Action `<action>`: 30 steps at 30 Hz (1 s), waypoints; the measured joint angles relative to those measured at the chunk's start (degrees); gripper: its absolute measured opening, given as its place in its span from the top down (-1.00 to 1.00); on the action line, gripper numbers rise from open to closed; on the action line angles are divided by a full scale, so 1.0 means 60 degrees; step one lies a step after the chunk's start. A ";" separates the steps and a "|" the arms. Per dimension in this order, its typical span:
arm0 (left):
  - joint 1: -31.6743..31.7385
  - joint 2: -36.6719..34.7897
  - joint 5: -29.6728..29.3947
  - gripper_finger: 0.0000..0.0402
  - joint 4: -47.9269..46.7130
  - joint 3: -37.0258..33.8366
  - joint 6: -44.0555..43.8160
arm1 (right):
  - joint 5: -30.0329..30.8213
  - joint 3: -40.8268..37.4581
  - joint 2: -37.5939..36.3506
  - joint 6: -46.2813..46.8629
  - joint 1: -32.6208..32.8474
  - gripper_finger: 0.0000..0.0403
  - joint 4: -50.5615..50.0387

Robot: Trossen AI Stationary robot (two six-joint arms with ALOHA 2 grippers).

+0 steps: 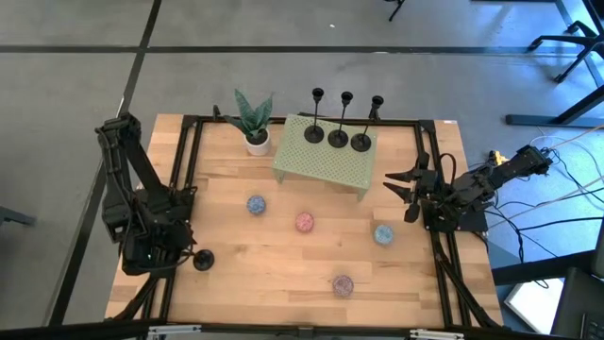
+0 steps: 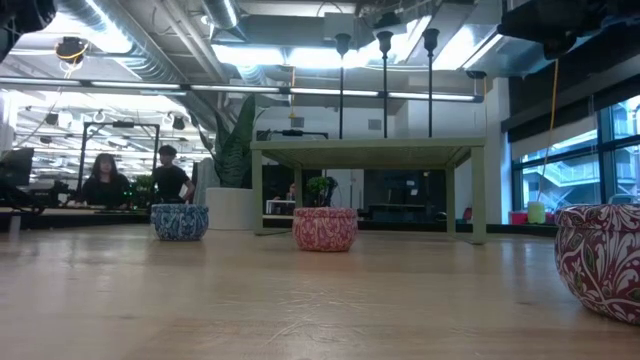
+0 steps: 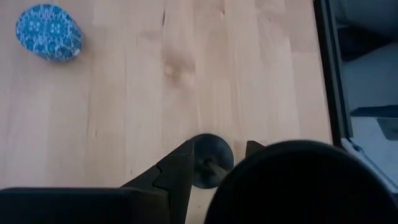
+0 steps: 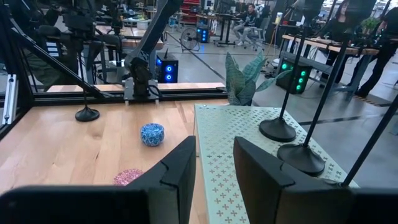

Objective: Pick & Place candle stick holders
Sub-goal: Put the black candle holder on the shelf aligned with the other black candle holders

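Note:
Three black candle stick holders (image 1: 338, 138) stand by their disc bases on a pale green perforated stand (image 1: 326, 162) at the table's far side; their stems also show in the low view (image 2: 384, 80). A fourth holder (image 1: 202, 259) stands upright on the wood near the table's left edge. My left gripper (image 3: 221, 149) hangs over it, open, with one finger on either side of its stem above the disc base (image 3: 208, 158); I see no touch. My right gripper (image 1: 401, 189) is open and empty near the right edge, pointing at the stand (image 4: 249, 149).
Four patterned tins lie on the wood: blue (image 1: 256, 204), pink (image 1: 304, 222), light blue (image 1: 382, 234) and purple (image 1: 342, 284). A potted plant (image 1: 253, 123) stands left of the stand. A black frame (image 1: 179, 170) rims the table. People sit in the room behind.

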 joint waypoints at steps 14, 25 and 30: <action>0.0028 -0.0056 -0.0042 0.29 0.0132 -0.0013 -0.0959 | 0.0000 0.0000 0.0000 0.0000 0.0000 0.44 0.0000; 0.0164 -0.0056 -0.0158 0.43 0.0199 -0.0019 -0.1934 | 0.0000 0.0000 0.0000 -0.0004 0.0000 0.44 0.0001; 0.0172 -0.0063 0.0134 0.68 0.0032 0.0004 -0.1469 | 0.0000 0.0000 0.0000 -0.0009 0.0000 0.44 0.0004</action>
